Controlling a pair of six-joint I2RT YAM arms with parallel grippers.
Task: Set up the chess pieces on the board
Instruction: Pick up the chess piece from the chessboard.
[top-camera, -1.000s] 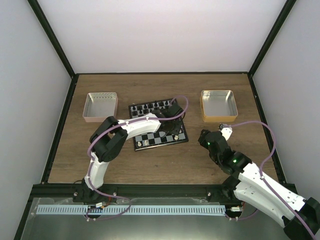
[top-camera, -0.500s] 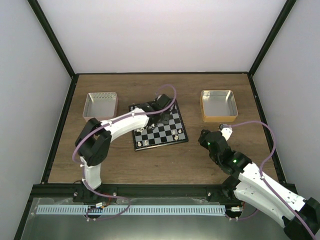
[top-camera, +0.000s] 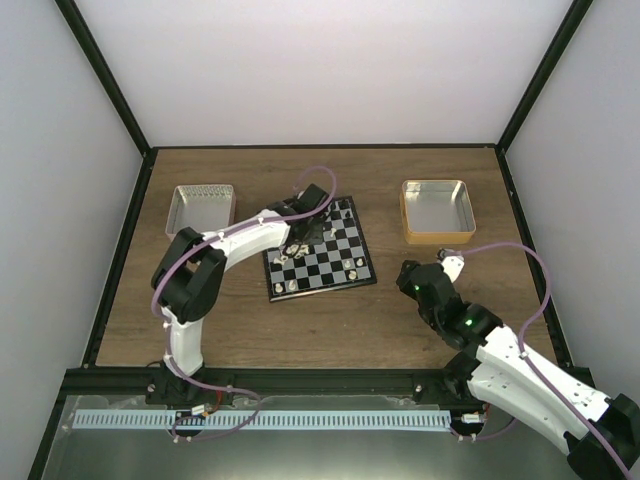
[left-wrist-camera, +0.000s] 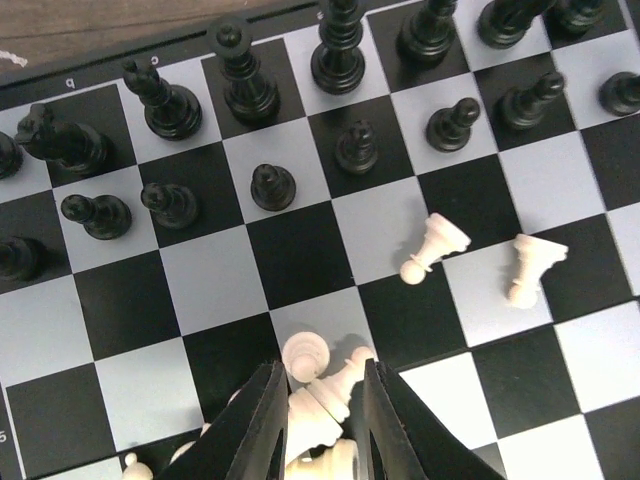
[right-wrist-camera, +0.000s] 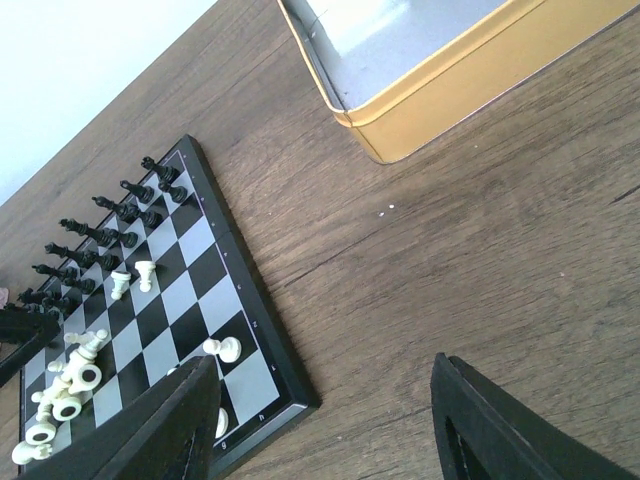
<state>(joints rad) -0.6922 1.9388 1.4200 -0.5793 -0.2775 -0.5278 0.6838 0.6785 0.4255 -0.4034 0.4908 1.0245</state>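
From above, my left claw (top-camera: 299, 238) reached over the far left part of the board (top-camera: 345, 258), which lay at a slant in the middle of the wooden bench (top-camera: 300, 325). A loose cluster of cream-white chess pieces (top-camera: 289, 252) lay just beside that claw, and a few more stood near the board's near edge. A silver square metal tray (top-camera: 178, 215) sat to the left of the board and a gold-sided square metal tray (top-camera: 437, 238) to the right. My right claw (top-camera: 452, 263) hung over bare bench, near the gold-sided tray and apart from the board. Through the left wrist camera, my left claw (left-wrist-camera: 320, 368) had its fingers (left-wrist-camera: 262, 425) set close together on either side of a heap of tumbled cream-white pieces; I could not tell whether they pinched one or only stood beside them. Two more cream-white pieces lay toppled on squares off to the right, and the black chess figures (left-wrist-camera: 250, 85) stood upright in two rows along the far side. Through the right wrist camera, my right claw (right-wrist-camera: 328, 365) was spread wide with nothing between its fingers, above the bench, with the board's corner beside the left finger and the gold-sided tray beyond.
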